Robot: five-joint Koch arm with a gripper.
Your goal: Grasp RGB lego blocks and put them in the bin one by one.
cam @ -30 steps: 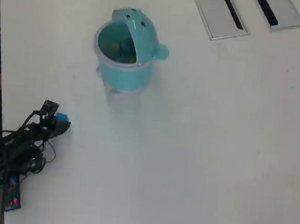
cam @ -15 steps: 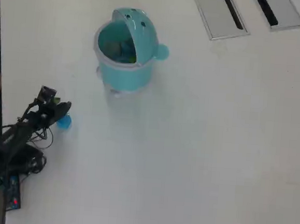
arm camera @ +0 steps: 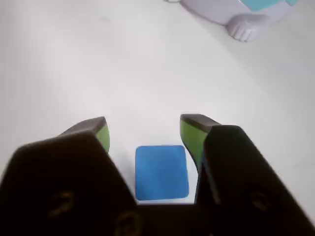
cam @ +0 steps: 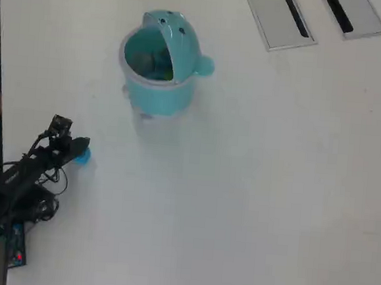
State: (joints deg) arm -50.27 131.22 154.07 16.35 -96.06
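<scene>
blue lego block (arm camera: 162, 172) lies on the table below the spread fingers of the hand (arm camera: 150, 132), touching neither.

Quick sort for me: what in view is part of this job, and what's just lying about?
Job:
blue block, on the table below the open hand tips
bin, something inside it, unclear what

Lying about:
two grey slotted panels at the table's far edge

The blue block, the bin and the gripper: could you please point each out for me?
blue block (arm camera: 162, 172), wrist view, middle of its top face.
bin (cam: 160, 95), overhead view, front wall.
gripper (arm camera: 143, 129), wrist view, midway between its fingertips.
</scene>
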